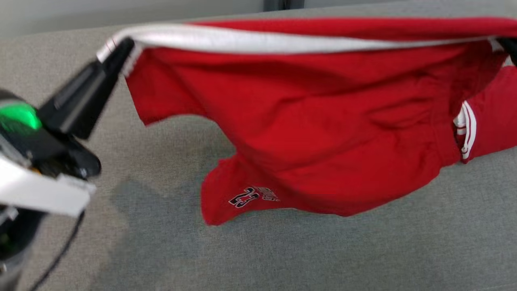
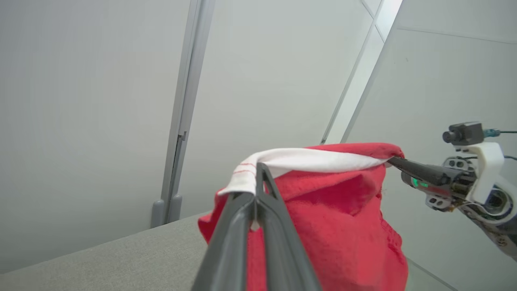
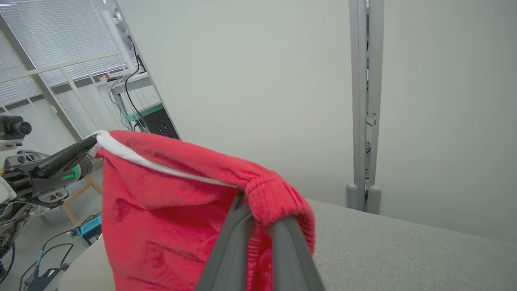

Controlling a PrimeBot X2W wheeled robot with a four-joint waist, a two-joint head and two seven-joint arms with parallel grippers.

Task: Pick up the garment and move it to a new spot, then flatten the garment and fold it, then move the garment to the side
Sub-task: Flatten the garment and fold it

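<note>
Left pincer (image 1: 117,46): clenched on one end of the garment's (image 1: 307,121) white band (image 1: 250,40). From its own wrist camera the two long dark fingers (image 2: 278,226) lie pressed together with the white cloth nipped at their tips.

Right pincer (image 1: 509,46): clenched on the other end. Its wrist camera shows a ribbed red edge bunched over the fingertips (image 3: 291,230).

The garment is held up between the two, above the grey counter (image 1: 363,250), with its top edge pulled nearly taut. It is soft red knit, slightly fuzzy, hanging in loose folds below the band. There is a dark number print (image 1: 242,198) near the low corner and white striped trim (image 1: 466,129) on the right-hand flap. I cannot tell whether the low corner touches the counter.

The counter has a woven, cloth-like cover, flat and matte. A plain pale wall (image 2: 80,101) stands behind it.
</note>
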